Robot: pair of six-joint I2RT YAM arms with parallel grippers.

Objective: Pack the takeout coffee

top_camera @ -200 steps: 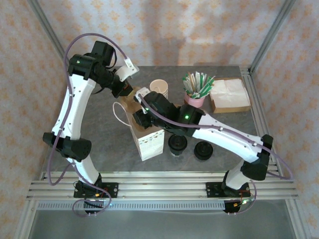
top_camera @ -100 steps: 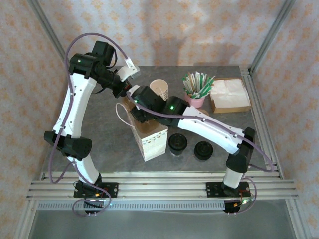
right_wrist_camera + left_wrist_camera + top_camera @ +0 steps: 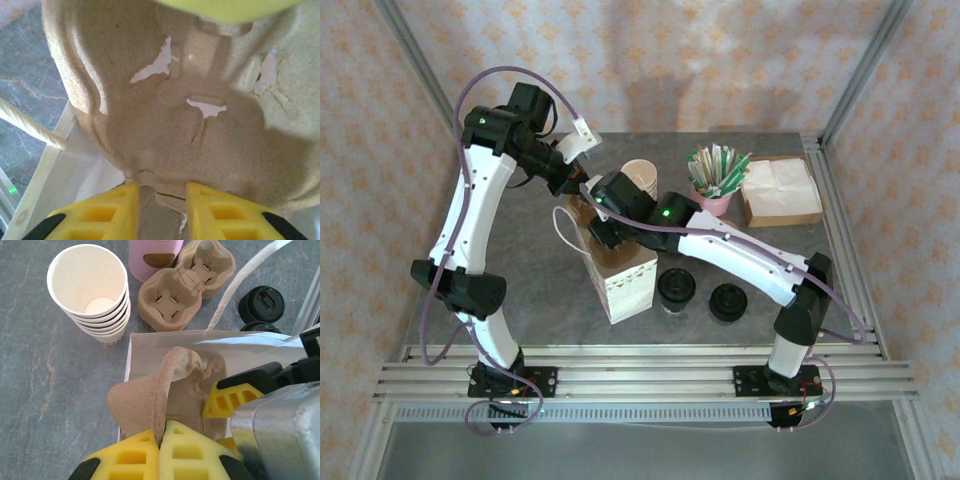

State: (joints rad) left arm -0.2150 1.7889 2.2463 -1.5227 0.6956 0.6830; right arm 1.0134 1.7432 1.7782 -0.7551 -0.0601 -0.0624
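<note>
Left wrist view gives me the clearest read: my left gripper (image 3: 160, 437) has its yellow fingers pinched together on a thin raised wall of a brown pulp carrier (image 3: 145, 400), with no gap between them. On the right wrist view my right gripper (image 3: 161, 197) is at a narrow setting. A fold of that same carrier shows beyond the empty slot between its two pads, and as far as I can tell neither pad grips it. The carrier sits tilted in the open mouth of a white paper bag (image 3: 150, 342), partly above the rim, and a white handle (image 3: 30, 122) runs off the bag's edge. In the top view the bag stands upright near the middle of the worktop (image 3: 530, 290), with both arms bent in over it. The takeout coffee (image 3: 676, 288) stands on the worktop just right of the bag, toward the near edge and apart from both grippers. From above I see mostly its round black lid; the cup wall under it is too small for me to make out. A low stack of loose lids (image 3: 728, 301) sits just beside it on the right. Beyond the bag I have a second carrier (image 3: 185, 285) lying flat, a stack of lidless cups (image 3: 90, 290) beside it, a pink cup (image 3: 155, 252) and, at the far right corner, a tray of napkins (image 3: 780, 190).
</note>
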